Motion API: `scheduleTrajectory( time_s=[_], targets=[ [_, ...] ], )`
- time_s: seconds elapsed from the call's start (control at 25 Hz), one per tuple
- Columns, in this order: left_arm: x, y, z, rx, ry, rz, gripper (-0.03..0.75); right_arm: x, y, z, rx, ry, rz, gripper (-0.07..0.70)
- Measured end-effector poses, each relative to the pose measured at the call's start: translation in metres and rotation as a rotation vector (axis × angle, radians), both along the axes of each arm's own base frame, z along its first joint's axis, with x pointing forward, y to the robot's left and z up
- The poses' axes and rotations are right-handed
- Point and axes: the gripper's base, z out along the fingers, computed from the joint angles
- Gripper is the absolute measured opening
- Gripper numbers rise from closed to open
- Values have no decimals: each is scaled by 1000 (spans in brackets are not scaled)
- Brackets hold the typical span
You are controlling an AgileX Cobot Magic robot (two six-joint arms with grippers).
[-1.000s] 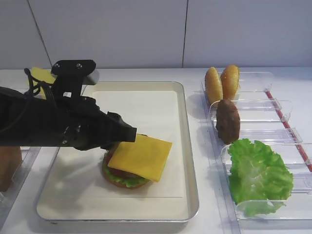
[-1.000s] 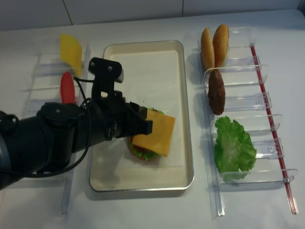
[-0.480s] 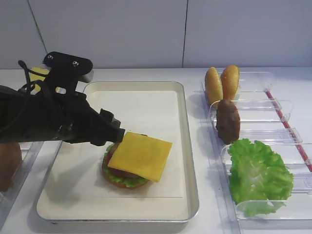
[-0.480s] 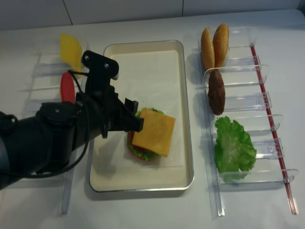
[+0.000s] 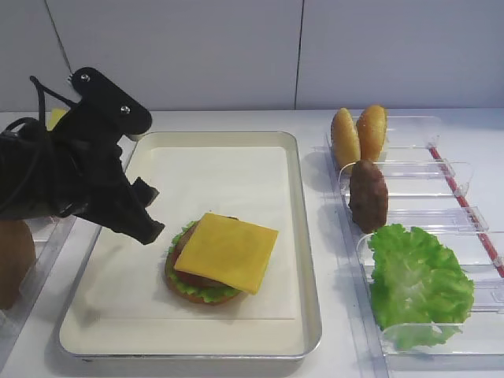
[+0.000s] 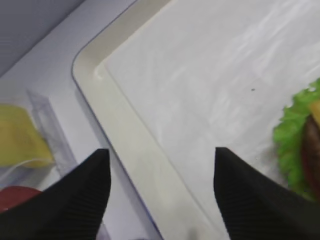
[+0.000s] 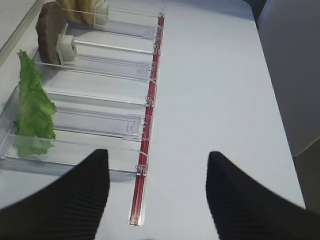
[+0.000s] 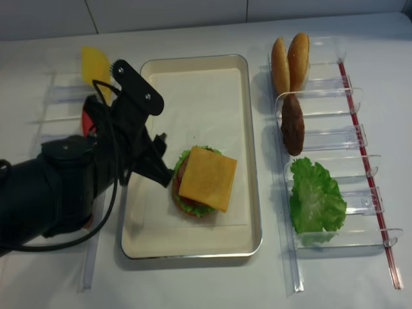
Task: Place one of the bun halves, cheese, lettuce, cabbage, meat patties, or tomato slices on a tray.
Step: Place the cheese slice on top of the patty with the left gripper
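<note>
A yellow cheese (image 5: 227,250) slice lies on top of a stack of lettuce, red slice and bun on the tray (image 5: 299,236). My left gripper (image 5: 148,211) hangs open and empty over the tray's left rim (image 6: 135,165), apart from the stack. Green lettuce of the stack (image 6: 290,135) shows at the right of the left wrist view. My right gripper (image 7: 157,154) is open and empty above bare table. Bun halves (image 8: 289,55), a meat patty (image 8: 293,123) and lettuce (image 8: 314,199) sit in the right bins. Spare cheese (image 8: 94,64) and a tomato slice (image 6: 12,197) sit in the left bins. Cabbage is out of view.
Clear plastic bins with a red strip (image 7: 147,125) run along the right of the tray. More clear bins (image 8: 64,96) line its left side, partly under my left arm. A brown piece (image 5: 12,260) stands at the far left edge.
My left gripper opened off the cheese and drew back left. The cheese stays flat on the stack. The right side has not changed.
</note>
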Motion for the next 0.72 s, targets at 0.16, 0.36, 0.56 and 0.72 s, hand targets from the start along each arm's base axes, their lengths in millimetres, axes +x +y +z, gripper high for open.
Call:
scheduleTrajectory(
  time_s=[0.16, 0.36, 0.56, 0.72],
  targets=[
    [7, 1, 11, 38, -49, 18, 436, 0, 0, 0, 0, 0, 0, 447],
    [9, -2, 25, -23, -77, 26, 435, 0, 0, 0, 0, 0, 0, 447],
    [6, -4, 31, -68, -88, 12, 434, 0, 0, 0, 0, 0, 0, 447],
    [3, -3, 38, -95, -104, 6, 431, 0, 0, 0, 0, 0, 0, 447]
  ],
)
